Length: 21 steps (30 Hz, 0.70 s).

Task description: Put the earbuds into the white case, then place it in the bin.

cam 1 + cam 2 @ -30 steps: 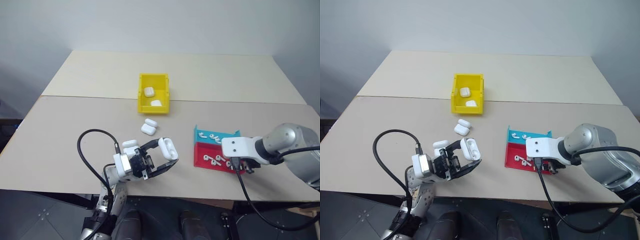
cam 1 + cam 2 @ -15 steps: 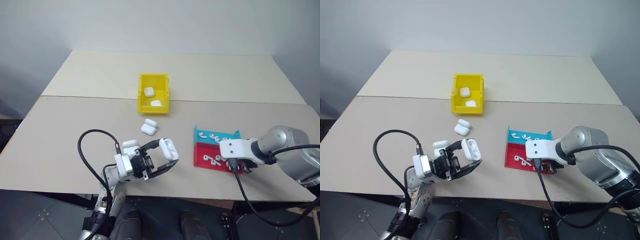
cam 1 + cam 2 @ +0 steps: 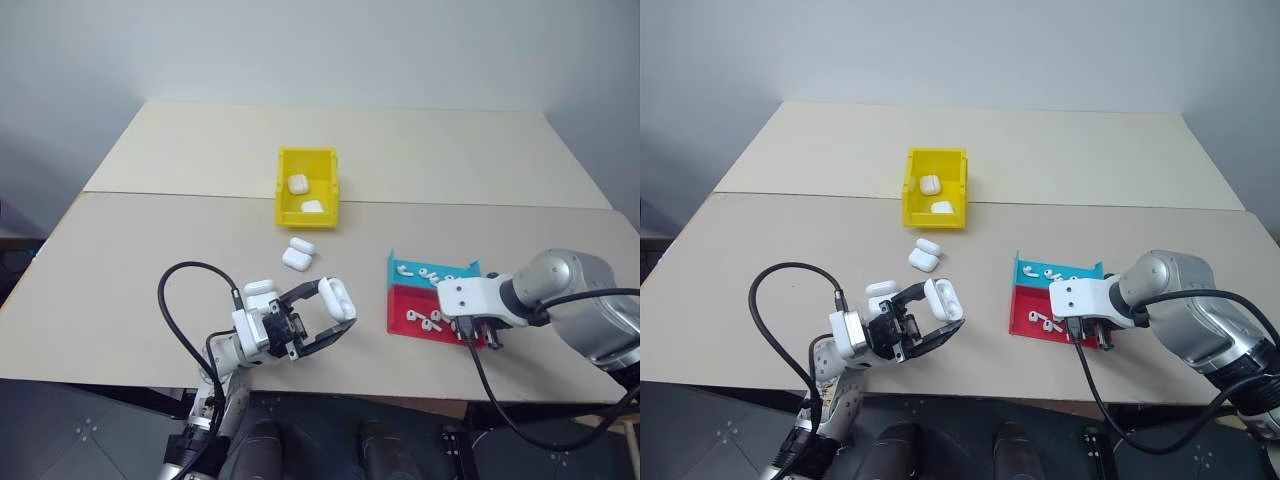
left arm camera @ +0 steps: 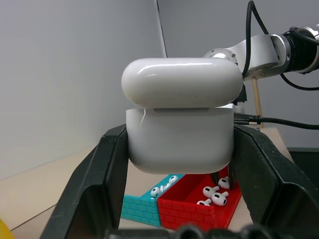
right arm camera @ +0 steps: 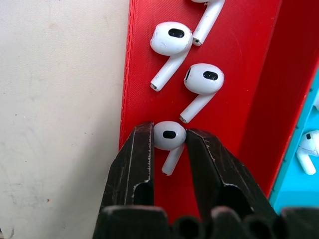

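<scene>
Your right gripper (image 5: 168, 144) has just pinched its fingers onto an earbud (image 5: 168, 136) in the red tray (image 5: 249, 99) — lift next; left fingers clamp the open white case (image 4: 180, 122).

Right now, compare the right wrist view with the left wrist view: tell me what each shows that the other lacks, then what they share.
Right wrist view alone: the right gripper closed on one earbud in the red compartment of the tray, close up. Left wrist view alone: the left gripper clamping the white case with its lid open, and the right arm behind it. Shared: the red-and-blue tray and loose earbuds lying in it.
</scene>
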### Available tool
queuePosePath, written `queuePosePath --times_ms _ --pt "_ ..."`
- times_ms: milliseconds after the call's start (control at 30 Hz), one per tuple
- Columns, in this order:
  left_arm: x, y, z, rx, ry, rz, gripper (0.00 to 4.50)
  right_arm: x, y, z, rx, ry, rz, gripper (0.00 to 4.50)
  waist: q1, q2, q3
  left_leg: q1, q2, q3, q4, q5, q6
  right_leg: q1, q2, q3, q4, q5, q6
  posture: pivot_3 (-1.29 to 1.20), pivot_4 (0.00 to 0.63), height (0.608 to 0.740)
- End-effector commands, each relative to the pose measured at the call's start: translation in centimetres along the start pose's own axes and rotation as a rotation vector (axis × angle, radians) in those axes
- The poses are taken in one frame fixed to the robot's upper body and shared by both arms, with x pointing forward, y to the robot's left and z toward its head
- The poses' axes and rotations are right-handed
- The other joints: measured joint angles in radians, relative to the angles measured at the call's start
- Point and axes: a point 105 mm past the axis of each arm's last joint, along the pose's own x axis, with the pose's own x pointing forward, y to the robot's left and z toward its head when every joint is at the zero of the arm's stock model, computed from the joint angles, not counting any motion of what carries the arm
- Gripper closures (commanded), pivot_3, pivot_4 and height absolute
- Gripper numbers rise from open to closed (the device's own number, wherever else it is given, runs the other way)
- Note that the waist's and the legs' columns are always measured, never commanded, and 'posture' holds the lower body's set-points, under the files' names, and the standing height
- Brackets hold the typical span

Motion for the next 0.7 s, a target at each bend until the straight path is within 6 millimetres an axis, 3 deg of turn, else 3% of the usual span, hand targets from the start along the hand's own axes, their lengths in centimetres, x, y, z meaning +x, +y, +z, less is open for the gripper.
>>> queuePosePath --times_ms 33,200,300,500,600,700 --pt "0.4 0.0 0.8 0.032 -0.025 -0.005 1.72 -0.5 -0.5 0.0 -0.007 0.002 -0.030 3.24 0.000 0.000 0.000 0.000 0.000 0.000 0.000 0.000 0.000 0.000 0.000 0.000 0.000 0.000 0.000 0.00 0.150 0.740" --pt "0.4 0.0 0.7 0.032 -0.018 -0.003 1.72 -0.4 -0.5 -0.1 -0.004 0.001 -0.028 3.24 0.000 0.000 0.000 0.000 0.000 0.000 0.000 0.000 0.000 0.000 0.000 0.000 0.000 0.000 0.000 0.00 0.150 0.740" --pt "0.5 0.1 0.6 0.031 -0.014 -0.003 1.72 -0.4 -0.4 -0.2 -0.009 0.006 -0.026 3.70 0.000 0.000 0.000 0.000 0.000 0.000 0.000 0.000 0.000 0.000 0.000 0.000 0.000 0.000 0.000 0.00 0.150 0.740" --pt "0.4 0.0 0.6 0.029 -0.013 -0.005 1.72 -0.6 -0.6 -0.1 0.014 -0.006 -0.044 3.70 0.000 0.000 0.000 0.000 0.000 0.000 0.000 0.000 0.000 0.000 0.000 0.000 0.000 0.000 0.000 0.00 0.150 0.740" --pt "1.0 0.1 1.1 0.016 -0.043 0.001 1.72 -1.6 -0.8 0.5 0.026 -0.033 -0.070 3.70 0.000 0.000 0.000 0.000 0.000 0.000 0.000 0.000 0.000 0.000 0.000 0.000 0.000 0.000 0.000 0.00 0.150 0.740" --pt "2.1 0.2 2.3 -0.009 -0.109 -0.004 1.72 -4.0 -1.2 1.5 0.046 -0.092 -0.134 3.70 0.001 0.000 0.000 -0.001 0.000 0.000 0.000 0.000 0.000 -0.001 0.000 0.000 0.000 0.000 0.000 0.00 0.150 0.740"
